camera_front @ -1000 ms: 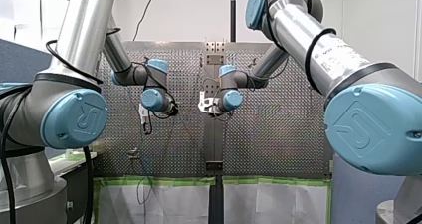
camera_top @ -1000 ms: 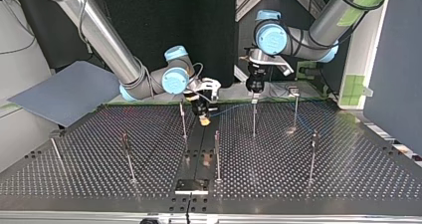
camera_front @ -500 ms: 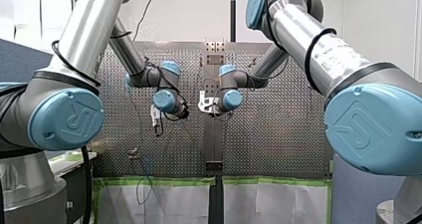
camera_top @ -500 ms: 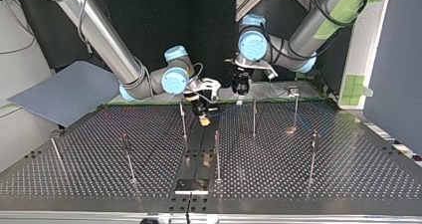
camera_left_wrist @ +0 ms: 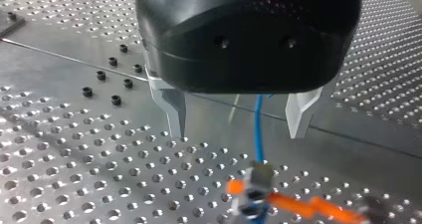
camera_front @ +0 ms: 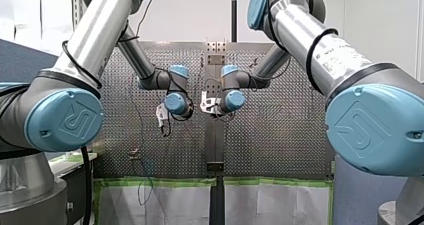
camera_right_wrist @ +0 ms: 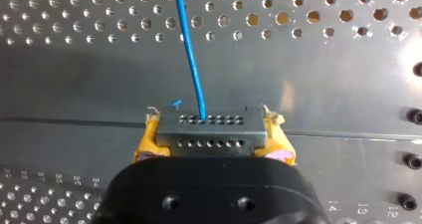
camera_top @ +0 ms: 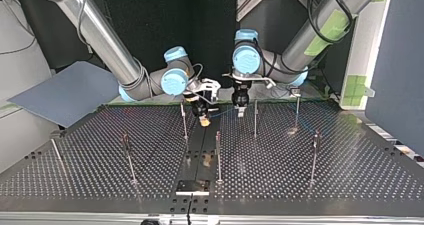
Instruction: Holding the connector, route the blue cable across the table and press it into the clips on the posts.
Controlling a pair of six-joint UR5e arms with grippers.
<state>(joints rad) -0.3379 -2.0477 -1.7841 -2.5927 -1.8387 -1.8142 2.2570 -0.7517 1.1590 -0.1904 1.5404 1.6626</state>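
The connector (camera_right_wrist: 211,129) is clamped between the yellow pads (camera_right_wrist: 149,143) of the right arm's tool (camera_right_wrist: 211,142), which is closed down to the connector's width. The blue cable (camera_right_wrist: 191,50) is seen leaving the connector's holed face and running away from that tool over the perforated tabletop (camera_right_wrist: 74,59).

The left arm's tool (camera_left_wrist: 238,122) is spread wide, and nothing is gripped by it. The cable is seen passing between its metal fingers (camera_left_wrist: 171,104), apart from both, toward a small grey piece with orange parts (camera_left_wrist: 256,181) ahead of the tool, too blurred to be identified.

In the top view, the right arm's tool is held just left of the frame's centre, low over the tabletop and beside a thin post (camera_top: 184,122). The left arm's tool hangs just right of centre, near a second post (camera_top: 255,117). A short, faint span of cable is strung between the two tools. Further posts are spread across the lower half of the frame.
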